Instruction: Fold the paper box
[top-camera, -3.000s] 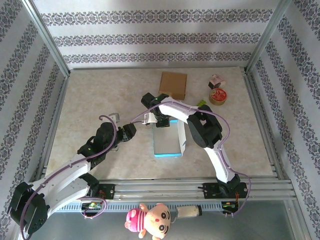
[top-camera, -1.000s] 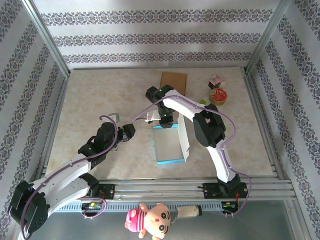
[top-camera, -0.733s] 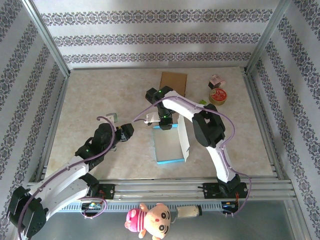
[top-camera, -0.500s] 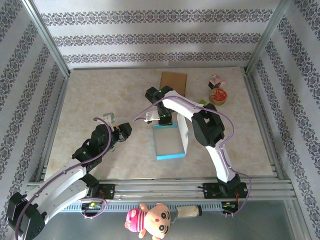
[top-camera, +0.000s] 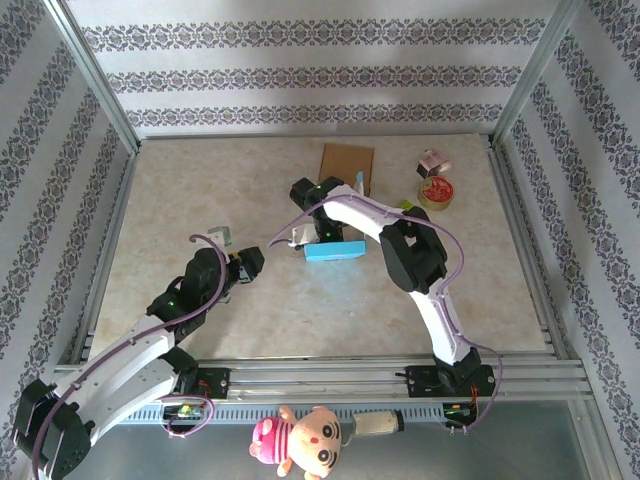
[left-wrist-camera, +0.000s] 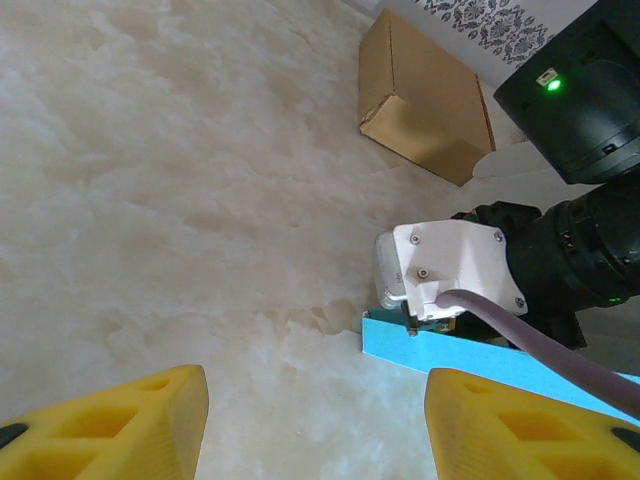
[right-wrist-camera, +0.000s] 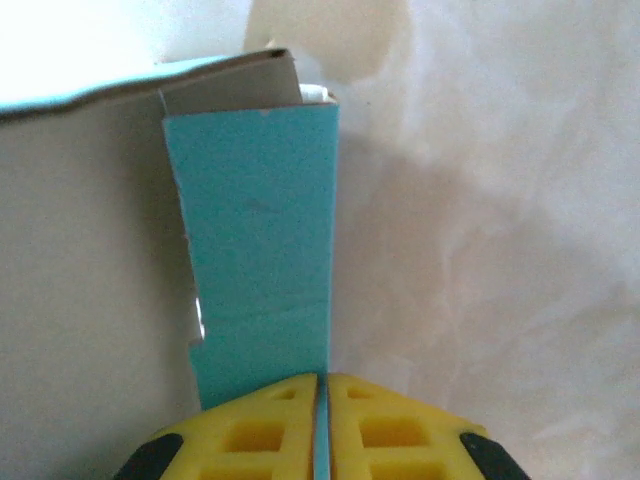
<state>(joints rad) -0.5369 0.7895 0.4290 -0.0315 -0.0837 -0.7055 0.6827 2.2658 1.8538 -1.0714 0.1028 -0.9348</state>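
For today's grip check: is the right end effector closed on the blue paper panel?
Yes, the right end effector pinches the blue paper panel edgewise.

The beige marble-patterned tabletop (top-camera: 200, 190) carries a flat brown cardboard box (top-camera: 346, 170) near its back centre. Just in front of that, toward the middle, a turquoise paper box (top-camera: 335, 251) looks to rest its lower edge on the surface. At the back right lie a round tan roll with a red top (top-camera: 437, 192), a small pink-and-white object (top-camera: 433, 161) just behind it, and a small green scrap (top-camera: 404, 207) nearby.
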